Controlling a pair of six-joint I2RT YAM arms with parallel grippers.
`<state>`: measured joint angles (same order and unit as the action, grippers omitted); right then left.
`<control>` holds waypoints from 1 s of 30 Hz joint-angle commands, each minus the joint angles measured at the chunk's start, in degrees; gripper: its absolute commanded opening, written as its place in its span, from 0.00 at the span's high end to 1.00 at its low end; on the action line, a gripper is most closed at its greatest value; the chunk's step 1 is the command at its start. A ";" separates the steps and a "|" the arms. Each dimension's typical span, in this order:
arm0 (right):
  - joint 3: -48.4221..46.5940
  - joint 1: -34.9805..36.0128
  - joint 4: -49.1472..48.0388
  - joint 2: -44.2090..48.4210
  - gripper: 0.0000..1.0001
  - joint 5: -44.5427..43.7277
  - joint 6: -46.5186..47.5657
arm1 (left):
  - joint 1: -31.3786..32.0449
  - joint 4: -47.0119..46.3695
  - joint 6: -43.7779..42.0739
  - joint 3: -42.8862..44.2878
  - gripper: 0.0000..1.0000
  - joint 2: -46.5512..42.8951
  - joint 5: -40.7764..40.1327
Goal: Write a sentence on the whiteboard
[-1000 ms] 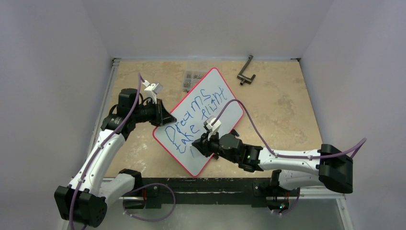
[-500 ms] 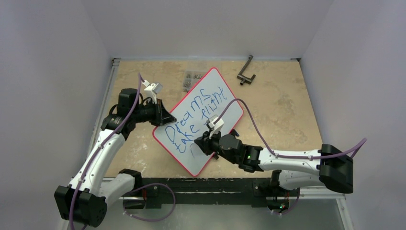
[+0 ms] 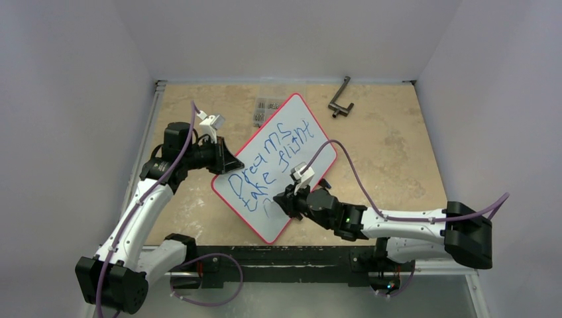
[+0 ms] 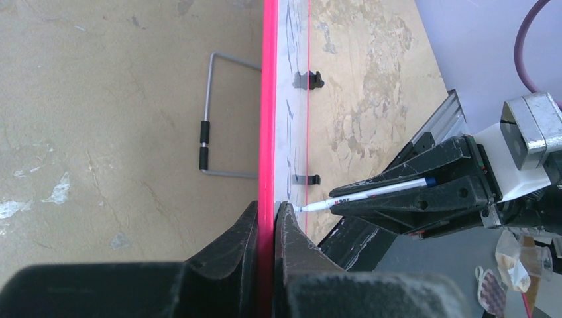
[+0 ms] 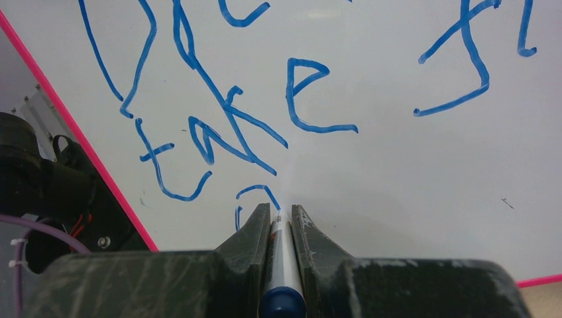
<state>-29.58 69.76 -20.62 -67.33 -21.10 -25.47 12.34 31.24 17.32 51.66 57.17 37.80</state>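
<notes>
Presently, the whiteboard [image 3: 295, 109] lay askew on the table [image 3: 397, 152], its left rim clamped in the left gripper [image 3: 230, 163]. The right gripper [image 3: 281, 202] pinched a marker [image 5: 282, 262], tip against the whiteboard just below the sentence [image 3: 268, 162].

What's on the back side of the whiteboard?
A wire loop with black sleeves shows behind the whiteboard in the left wrist view, meeting its red rim. The rim hides where it attaches; the board covers it from above.

I see a tan, stone-patterned surface [image 3: 397, 152]. The whiteboard [image 3: 264, 224] sits aslant at its middle, a small clear packet [image 3: 262, 110] lies just beside the board's far corner, and a black bent tool [image 3: 340, 101] lies near the far edge.
</notes>
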 commanded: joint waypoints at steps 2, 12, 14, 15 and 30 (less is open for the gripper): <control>2.73 -0.54 5.28 -2.70 1.00 -1.20 -0.36 | 0.14 0.48 -6.69 -0.13 1.00 -0.04 -6.51; 2.09 -0.59 7.50 -3.76 1.00 -2.79 -0.45 | 0.14 0.39 -6.65 -0.15 1.00 0.23 -6.34; 1.55 -0.59 7.93 -4.93 1.00 -2.51 -0.57 | 0.14 0.48 -6.66 -0.13 1.00 0.15 -6.43; 1.54 -0.59 7.90 -5.38 1.00 -2.27 -0.76 | 0.14 0.48 -6.68 -0.13 1.00 0.12 -6.50; 2.41 -0.59 10.24 -5.37 1.00 -2.81 -4.81 | 0.14 0.38 -6.68 -0.12 1.00 0.09 -6.34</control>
<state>-29.34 69.76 -20.56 -68.53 -22.50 -29.21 12.03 31.27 16.91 51.66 57.39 37.78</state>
